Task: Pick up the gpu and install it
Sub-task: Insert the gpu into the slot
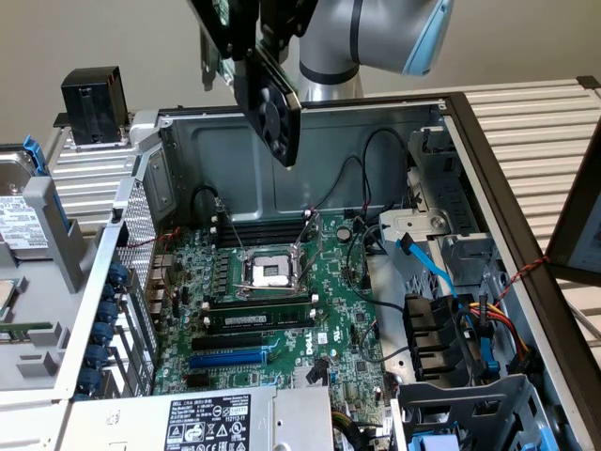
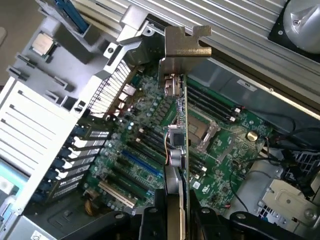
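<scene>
Exterior view is showing an open computer case (image 1: pixel 376 150) lying with its green motherboard (image 1: pixel 324 301) facing up; the grey arm (image 1: pixel 343 38) is reaching in from above the case's far wall; the gpu (image 1: pixel 268 103) is hanging tilted in the air near that wall, its black fan side turned to the camera, well clear of the board; in the wrist view the gripper (image 2: pixel 175 220) is pinching the card edge-on between its fingers, with the silver bracket (image 2: pixel 184 47) pointing away from the gripper.
</scene>
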`<state>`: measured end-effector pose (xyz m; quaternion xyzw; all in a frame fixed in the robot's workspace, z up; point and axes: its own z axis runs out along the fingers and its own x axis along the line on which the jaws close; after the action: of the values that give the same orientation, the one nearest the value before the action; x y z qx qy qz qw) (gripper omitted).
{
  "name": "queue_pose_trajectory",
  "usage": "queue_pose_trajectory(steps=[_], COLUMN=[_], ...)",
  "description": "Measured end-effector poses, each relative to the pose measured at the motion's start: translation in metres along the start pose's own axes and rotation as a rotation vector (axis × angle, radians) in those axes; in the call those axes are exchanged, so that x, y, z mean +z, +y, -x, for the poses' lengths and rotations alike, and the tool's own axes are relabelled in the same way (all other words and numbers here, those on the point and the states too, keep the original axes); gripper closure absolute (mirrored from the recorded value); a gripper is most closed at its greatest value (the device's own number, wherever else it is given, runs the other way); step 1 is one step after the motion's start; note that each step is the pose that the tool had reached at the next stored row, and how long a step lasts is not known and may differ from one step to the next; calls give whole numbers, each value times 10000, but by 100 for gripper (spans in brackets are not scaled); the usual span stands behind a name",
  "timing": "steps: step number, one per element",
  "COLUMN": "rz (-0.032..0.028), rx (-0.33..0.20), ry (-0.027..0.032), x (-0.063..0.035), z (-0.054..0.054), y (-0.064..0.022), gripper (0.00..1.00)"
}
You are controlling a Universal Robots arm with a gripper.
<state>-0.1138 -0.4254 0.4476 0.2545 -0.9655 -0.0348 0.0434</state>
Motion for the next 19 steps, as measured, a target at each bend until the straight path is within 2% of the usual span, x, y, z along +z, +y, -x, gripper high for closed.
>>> queue_pose_trajectory(steps=[5,9,12,15,19], rz=[77,70,18,-54,-197], rx=[-904,-1389,-1808,-2319,-2966], ry=[3,27,15,-23,-119], x=[15,29,35,39,46], z=[1,5,6,6,7], y=[-1,-5,-6,-6,-7], gripper=[72,72,72,72,72])
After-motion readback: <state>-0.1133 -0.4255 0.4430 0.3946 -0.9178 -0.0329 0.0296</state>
